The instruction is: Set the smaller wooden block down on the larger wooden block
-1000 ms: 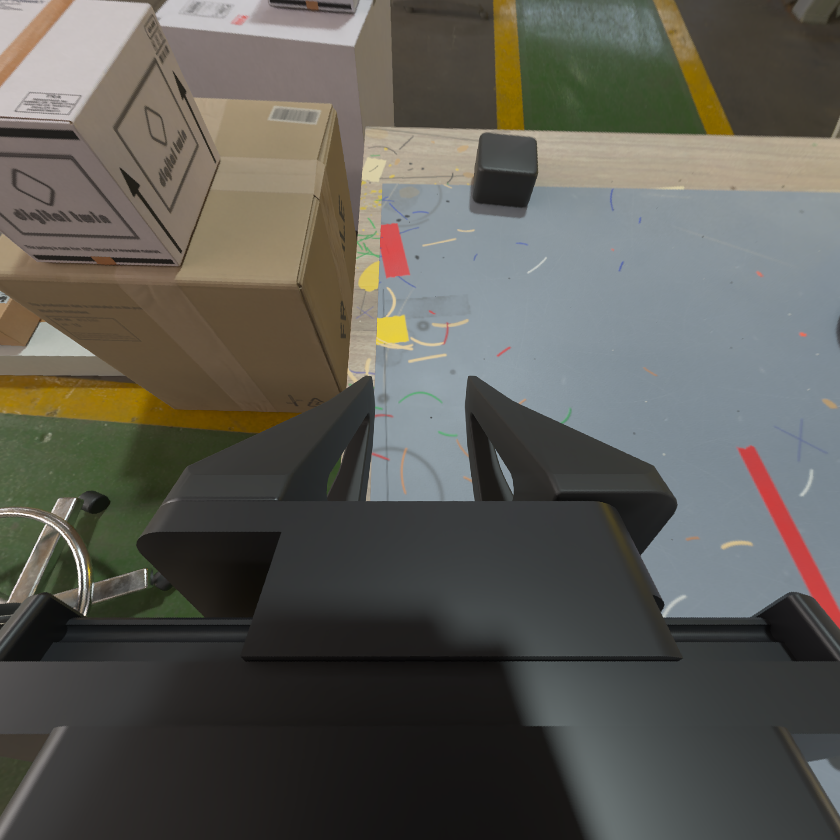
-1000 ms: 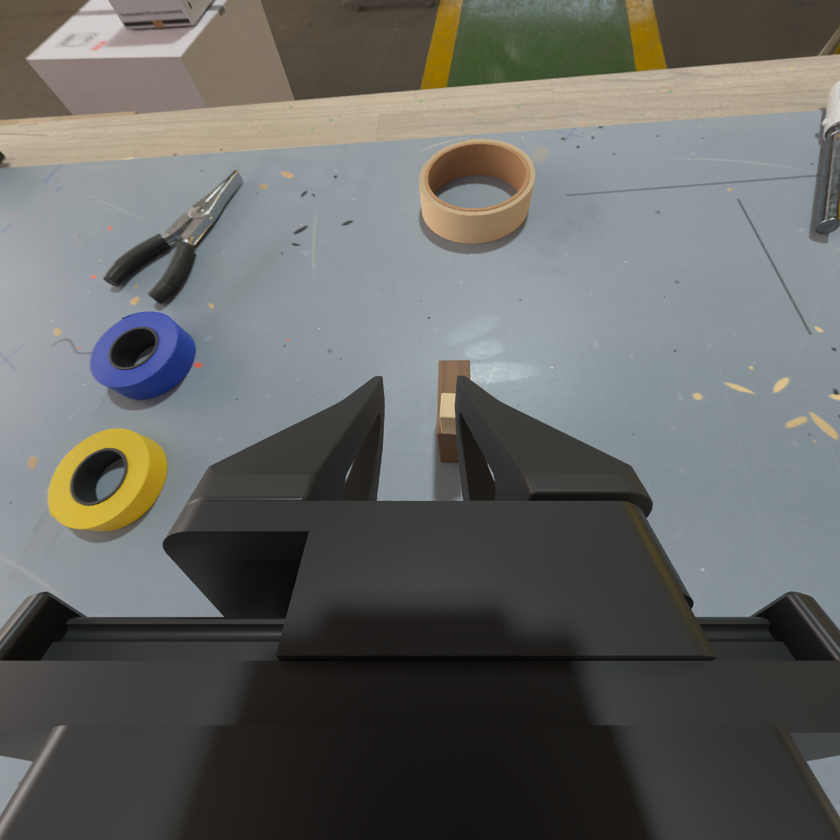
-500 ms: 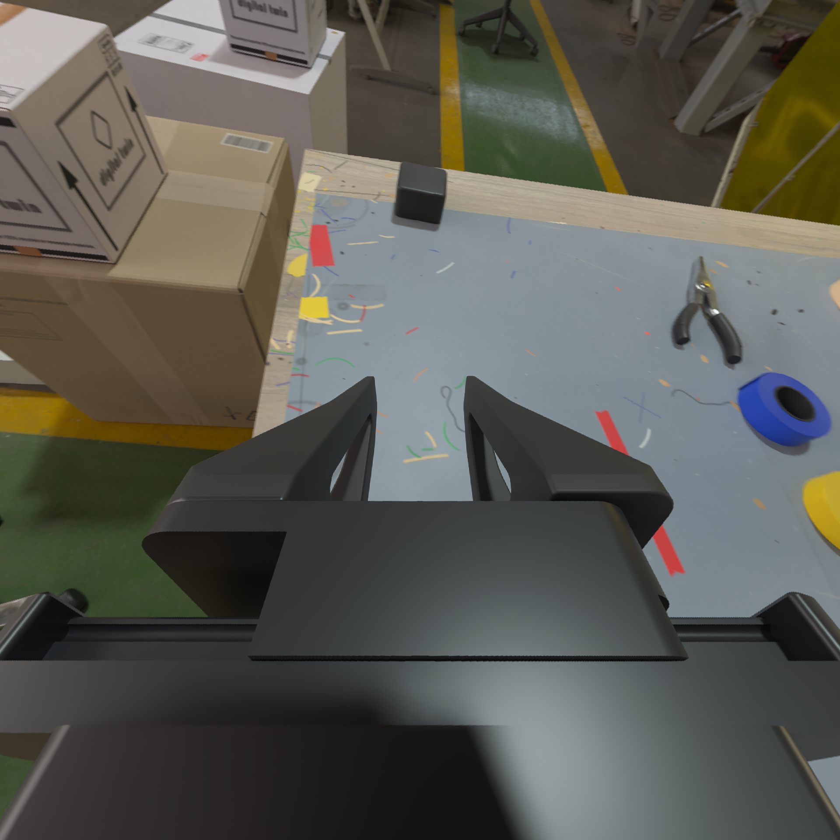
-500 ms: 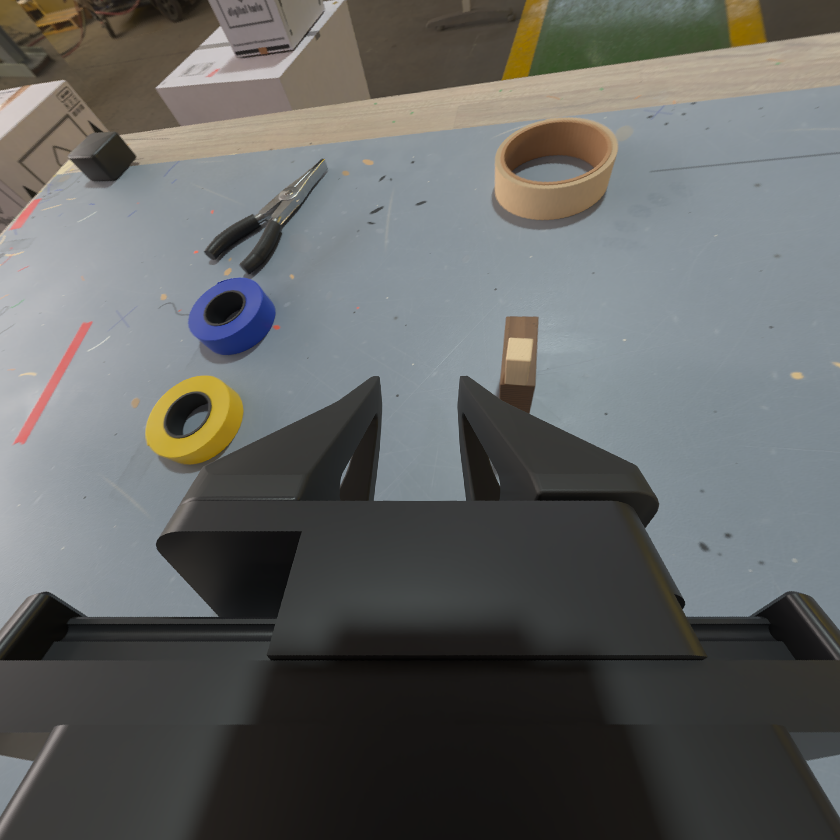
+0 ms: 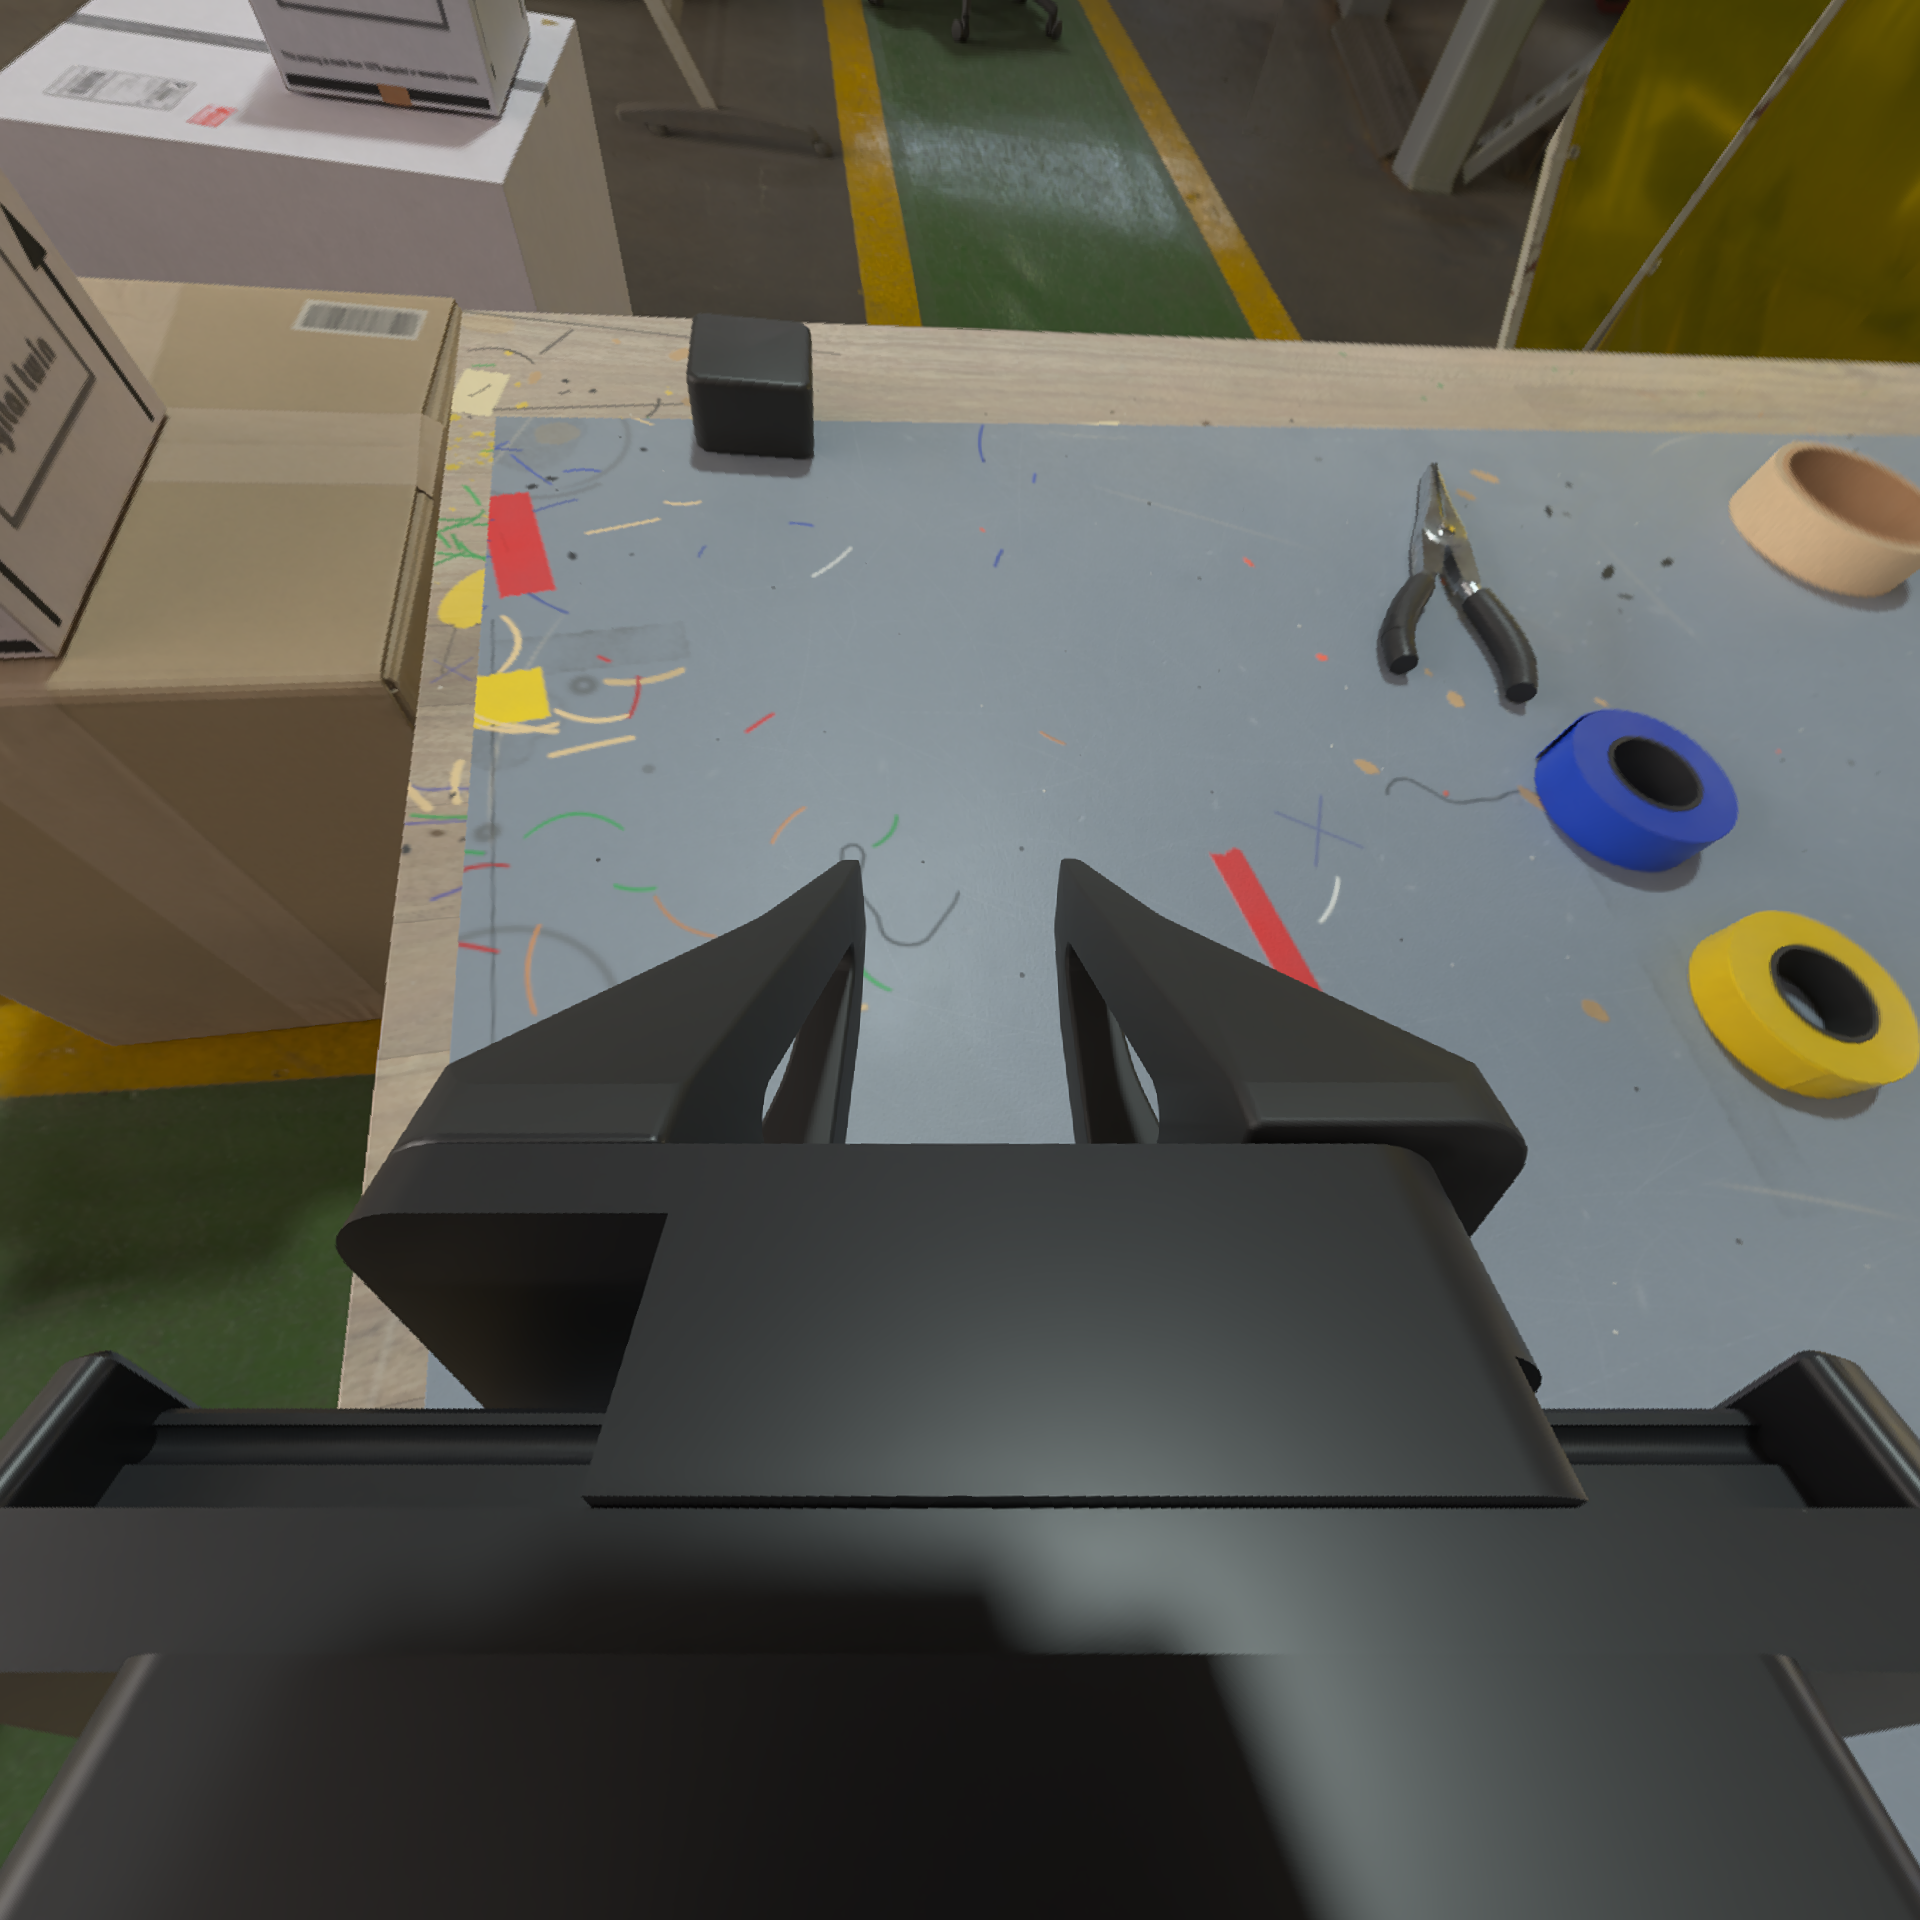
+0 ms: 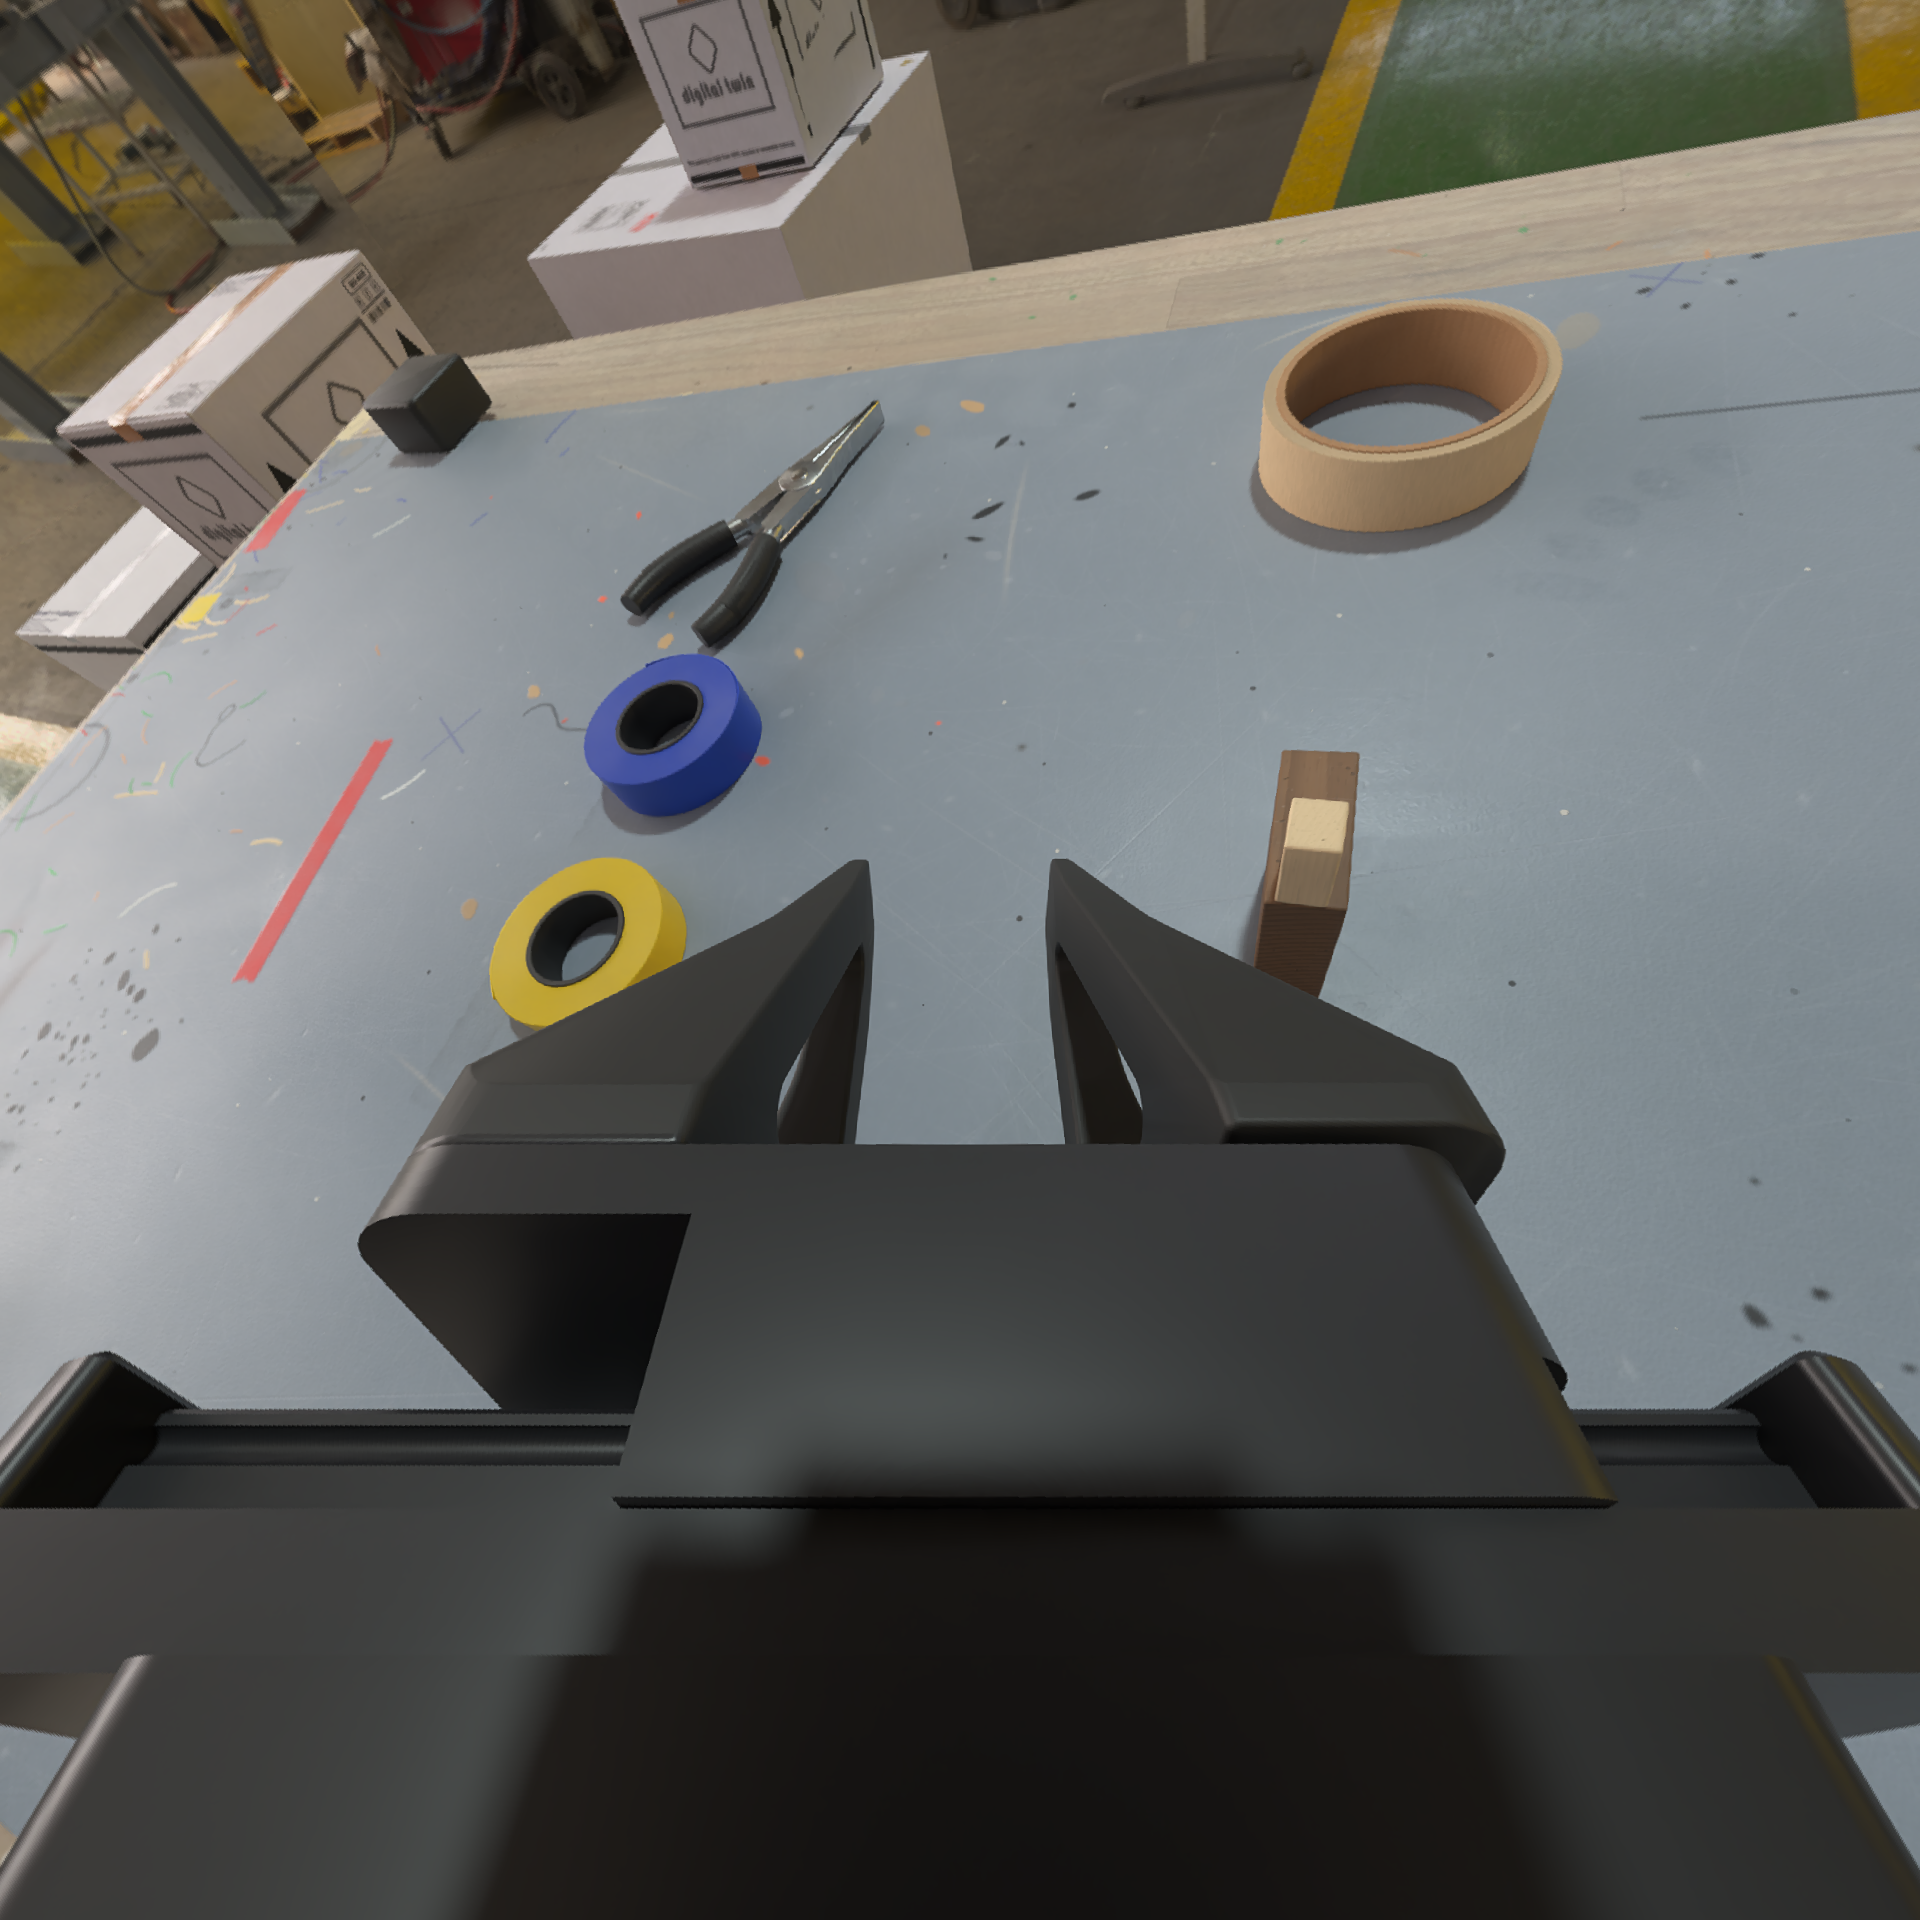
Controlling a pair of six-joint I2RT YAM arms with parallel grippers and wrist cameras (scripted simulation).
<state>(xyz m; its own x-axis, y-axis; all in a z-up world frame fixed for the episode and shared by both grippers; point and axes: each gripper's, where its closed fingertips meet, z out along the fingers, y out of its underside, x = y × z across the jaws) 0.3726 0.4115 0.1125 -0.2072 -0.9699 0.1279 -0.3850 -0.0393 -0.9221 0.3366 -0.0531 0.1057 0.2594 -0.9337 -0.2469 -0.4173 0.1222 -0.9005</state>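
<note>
Small pale block (image 6: 1315, 850) sits on the dark block (image 6: 1305, 883) on the grey desk (image 6: 1558, 727). Right hand (image 6: 958, 883) and left hand (image 5: 958, 883) both apart, empty.

- The table (image 6: 1558, 1091) has a grey-blue top flecked with paint marks and red tape strips, with a pale wooden border along its far edge.
- A larger wooden block (image 6: 1299, 925), dark brown, lies flat on it and carries the smaller wooden block (image 6: 1315, 854).
- A yellow tape roll (image 6: 587, 938) and a blue tape roll (image 6: 673, 732) lie near each other.
- Pliers (image 6: 758, 525) lie beyond the blue roll.
- A tan ring (image 6: 1408, 414) sits farther back.
- A black cube (image 6: 427, 402) sits at the far left corner.
</note>
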